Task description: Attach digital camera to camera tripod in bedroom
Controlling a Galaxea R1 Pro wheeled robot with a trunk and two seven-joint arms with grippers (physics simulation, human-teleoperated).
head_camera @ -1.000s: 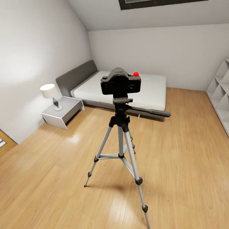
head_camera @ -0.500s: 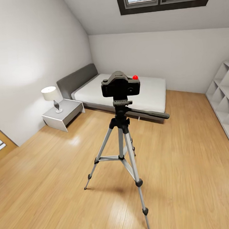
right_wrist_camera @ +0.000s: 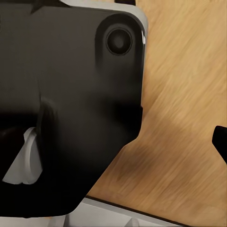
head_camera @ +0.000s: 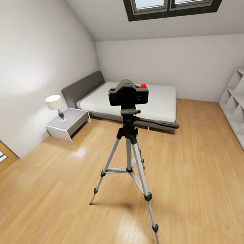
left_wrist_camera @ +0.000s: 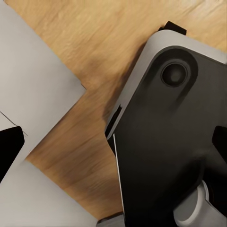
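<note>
Because the whole head view had shifted over the last second, these lines took the camera tripod as the landmark.

Room: the bedroom (head_camera: 198, 160) lay around the tripod, with wood floor, a sloped white ceiling and a dark-framed skylight (head_camera: 171, 0) high beyond it.

Bed: the low grey bed (head_camera: 135, 100) sat behind the tripod, against the far wall.

Shelf: a white shelf unit (head_camera: 242, 116) stood well to the right of the tripod.

Nightstand: a white nightstand (head_camera: 68, 125) with 1 lamp (head_camera: 55, 105) sat behind and left of the tripod.

Tripod: the camera tripod (head_camera: 130, 161) stood upright on 3 silver legs, its pan handle pointing right.

Camera: the digital camera (head_camera: 129, 94) sat on top of the tripod's head plate, touching it, red button at its upper right.

Change: across 1 second more skylight came into view and the tripod sat a little lower and smaller, so the camera had tilted up and drawn back; the tripod and camera themselves had not moved.

Meaning: judging from this, the mounting looked done and the robot was backing away.

Grippers: the wrist views showed the robot's dark base over the floor and only dark finger edges, so for both the left and right gripper I cannot tell open from closed; neither touched the camera.
</note>
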